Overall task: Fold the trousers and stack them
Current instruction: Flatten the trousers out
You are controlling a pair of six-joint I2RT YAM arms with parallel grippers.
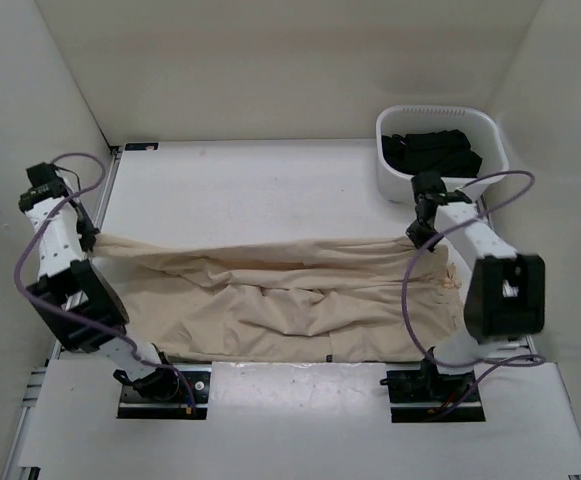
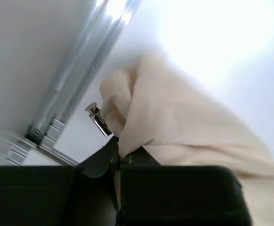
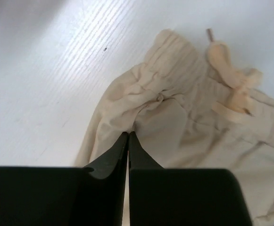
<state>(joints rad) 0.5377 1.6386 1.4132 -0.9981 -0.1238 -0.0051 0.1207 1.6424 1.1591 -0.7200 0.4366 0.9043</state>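
We see the trousers (image 1: pixel 270 305) spread across the near half of the table (image 1: pixel 250 190), their far edge taut between both arms. Our left gripper (image 1: pixel 88 238) pinches their left end by the rail (image 2: pixel 80 70). Our right gripper (image 1: pixel 416 236) is clamped on the waist. Bare tabletop lies beyond. The white basket (image 1: pixel 490 130) holding a black garment (image 1: pixel 430 150) sits in the far right corner.

Bright even light; left wrist view glares white, the trousers (image 2: pixel 184 122) blurred up close.
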